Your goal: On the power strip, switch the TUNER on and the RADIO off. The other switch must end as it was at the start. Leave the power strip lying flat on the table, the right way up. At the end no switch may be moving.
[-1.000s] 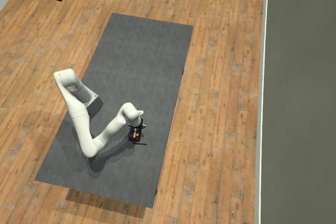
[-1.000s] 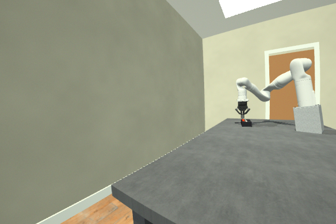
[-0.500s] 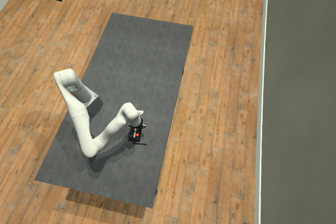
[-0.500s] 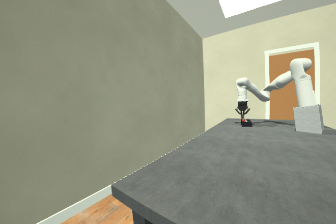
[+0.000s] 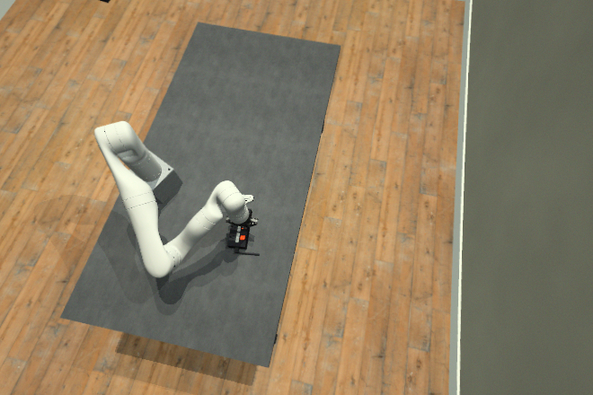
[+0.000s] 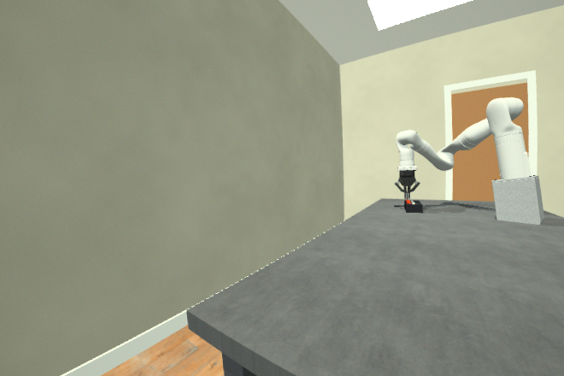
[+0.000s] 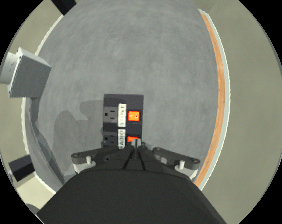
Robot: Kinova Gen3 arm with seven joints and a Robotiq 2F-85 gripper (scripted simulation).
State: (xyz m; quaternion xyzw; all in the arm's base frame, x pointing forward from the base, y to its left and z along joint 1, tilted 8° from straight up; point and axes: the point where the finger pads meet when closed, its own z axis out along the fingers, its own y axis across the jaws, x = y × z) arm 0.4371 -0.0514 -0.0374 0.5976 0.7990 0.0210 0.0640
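Note:
The black power strip [image 5: 238,239] [image 6: 414,206] [image 7: 121,120] lies flat on the grey table [image 5: 241,116] [image 6: 402,274] [image 7: 139,50]. In the wrist view two orange-lit switches show on its right side, one [image 7: 133,115] further off and one [image 7: 133,139] right at my fingertips; the third switch is hidden under the gripper. My gripper [image 5: 242,226] [image 6: 407,198] [image 7: 136,143] is shut, points straight down and its closed fingertips are at the strip's middle, on or just above a switch. The labels are too small to read.
The arm's grey base block [image 5: 164,179] [image 6: 515,199] [image 7: 28,76] stands on the table beside the strip. A thin black cord [image 5: 248,253] runs from the strip's end. The table's right edge is near the strip.

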